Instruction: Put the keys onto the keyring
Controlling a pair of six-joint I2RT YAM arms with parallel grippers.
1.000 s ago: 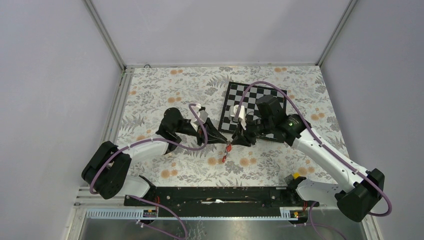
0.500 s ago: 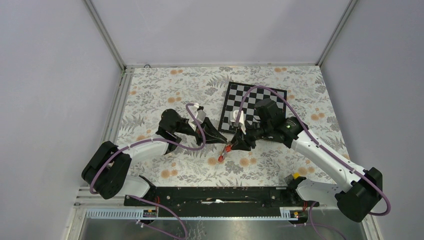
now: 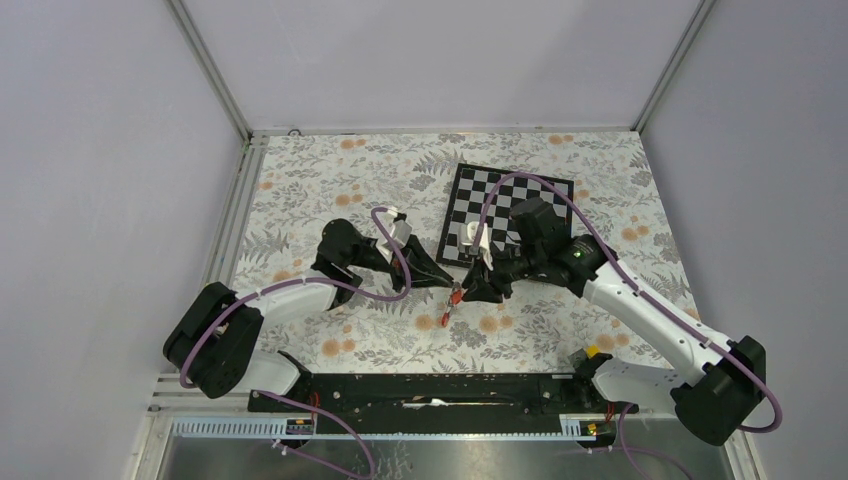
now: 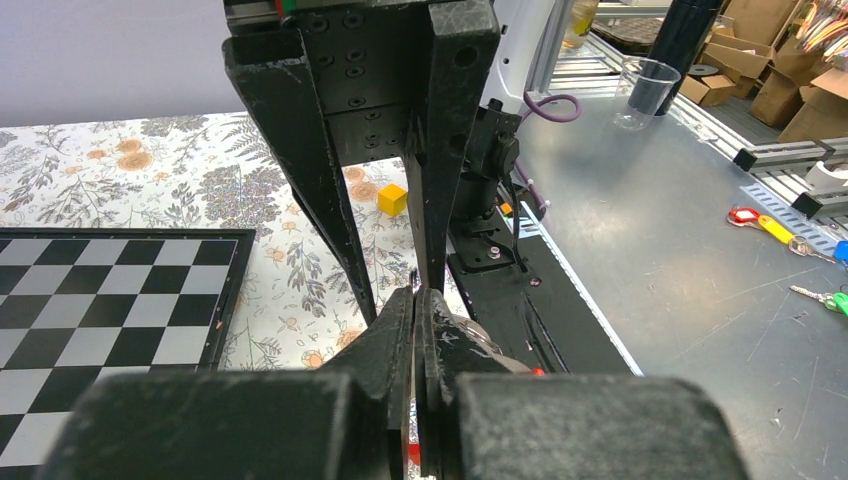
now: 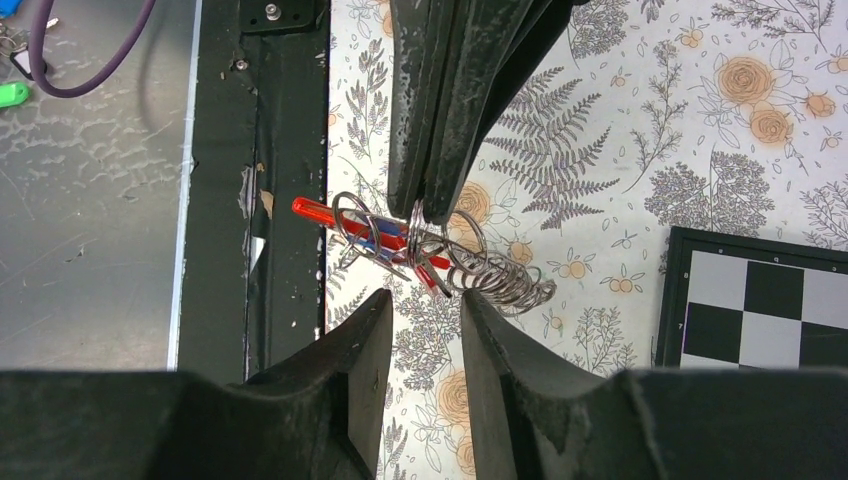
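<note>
Mid-frame, the right claw, narrowly parted and empty, is close beside the left claw, clamped on the keyring. The keys seem already threaded.

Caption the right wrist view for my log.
Left gripper pinches tangled wire rings carrying red and blue key tags, facing the open right gripper.

Left gripper clamped (right gripper parted)
</note>
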